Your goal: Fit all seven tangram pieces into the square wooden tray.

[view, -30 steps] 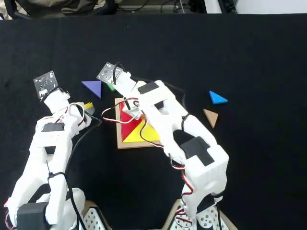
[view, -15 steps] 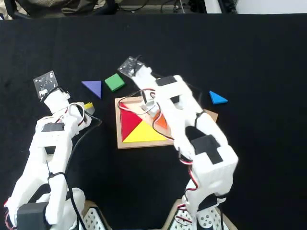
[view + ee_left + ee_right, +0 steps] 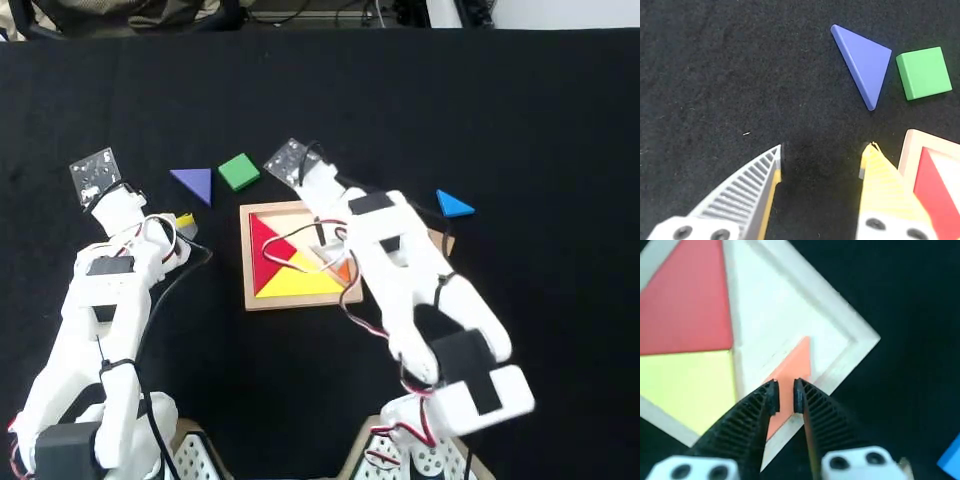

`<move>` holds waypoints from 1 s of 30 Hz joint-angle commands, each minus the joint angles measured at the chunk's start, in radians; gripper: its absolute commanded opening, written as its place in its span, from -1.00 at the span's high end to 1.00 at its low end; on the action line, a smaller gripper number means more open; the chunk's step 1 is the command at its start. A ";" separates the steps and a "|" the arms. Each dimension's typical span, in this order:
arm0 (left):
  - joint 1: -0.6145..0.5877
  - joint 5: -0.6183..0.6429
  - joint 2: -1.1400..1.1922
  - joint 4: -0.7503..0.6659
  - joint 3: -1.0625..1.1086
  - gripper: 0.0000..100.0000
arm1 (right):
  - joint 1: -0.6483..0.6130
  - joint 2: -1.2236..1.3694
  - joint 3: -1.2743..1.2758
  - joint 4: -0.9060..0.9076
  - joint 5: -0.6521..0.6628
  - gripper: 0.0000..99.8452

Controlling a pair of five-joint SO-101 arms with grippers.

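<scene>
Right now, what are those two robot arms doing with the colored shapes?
They're filling a wooden tray with puzzle pieces. The right gripper is over the orange parallelogram in the tray, its fingers a slit apart. The red triangle and yellow triangle are in too. The left gripper sits open beside the tray. The purple triangle, green square and blue triangle lie outside it.

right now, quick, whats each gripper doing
Left gripper: open wide, empty.
Right gripper: open just a slit, holding nothing, over the orange parallelogram piece in the square wooden tray.
</scene>
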 commanded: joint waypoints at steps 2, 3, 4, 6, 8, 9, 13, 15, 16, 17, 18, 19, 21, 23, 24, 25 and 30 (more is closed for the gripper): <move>0.012 0.003 -0.005 -0.020 -0.015 0.48 | 0.014 -0.071 -0.036 -0.018 -0.009 0.88; 0.012 0.003 -0.005 -0.020 -0.015 0.48 | 0.012 -0.068 -0.045 -0.025 -0.009 0.88; 0.012 0.003 -0.005 -0.020 -0.013 0.48 | 0.003 -0.061 -0.054 -0.038 -0.011 0.88; 0.012 0.003 -0.005 -0.020 -0.013 0.48 | -0.011 -0.022 -0.067 -0.060 -0.011 0.88; 0.012 0.003 -0.005 -0.020 -0.013 0.48 | -0.025 0.042 -0.091 -0.071 -0.011 0.88; 0.012 0.003 -0.005 -0.020 -0.013 0.48 | -0.025 0.077 -0.111 -0.069 -0.011 0.88; 0.012 0.003 -0.005 -0.020 -0.013 0.48 | -0.018 0.170 -0.179 -0.063 -0.012 0.88; 0.012 0.003 -0.005 -0.020 -0.013 0.48 | -0.023 0.180 -0.174 -0.061 -0.012 0.88; 0.012 0.003 -0.005 -0.020 -0.015 0.48 | -0.023 0.180 -0.173 -0.048 -0.012 0.88; 0.012 0.003 -0.005 -0.020 -0.015 0.48 | -0.023 0.179 -0.171 -0.034 -0.012 0.88; 0.012 0.003 -0.005 -0.020 -0.015 0.48 | -0.023 0.179 -0.171 -0.023 -0.012 0.88; 0.012 0.003 -0.005 -0.020 -0.016 0.48 | -0.023 0.179 -0.166 -0.018 -0.012 0.88; 0.012 0.003 -0.005 -0.020 -0.016 0.48 | -0.017 0.179 -0.157 -0.015 -0.012 0.88; 0.012 0.003 -0.005 -0.020 -0.016 0.48 | -0.008 0.179 -0.137 -0.015 -0.011 0.89; 0.012 0.003 -0.005 -0.020 -0.016 0.48 | -0.006 0.179 -0.128 -0.012 -0.009 0.89; 0.012 0.003 -0.005 -0.020 -0.016 0.48 | -0.005 0.179 -0.128 -0.002 -0.008 0.89; 0.012 0.003 -0.005 -0.020 -0.016 0.48 | -0.008 0.171 -0.133 0.038 -0.005 0.89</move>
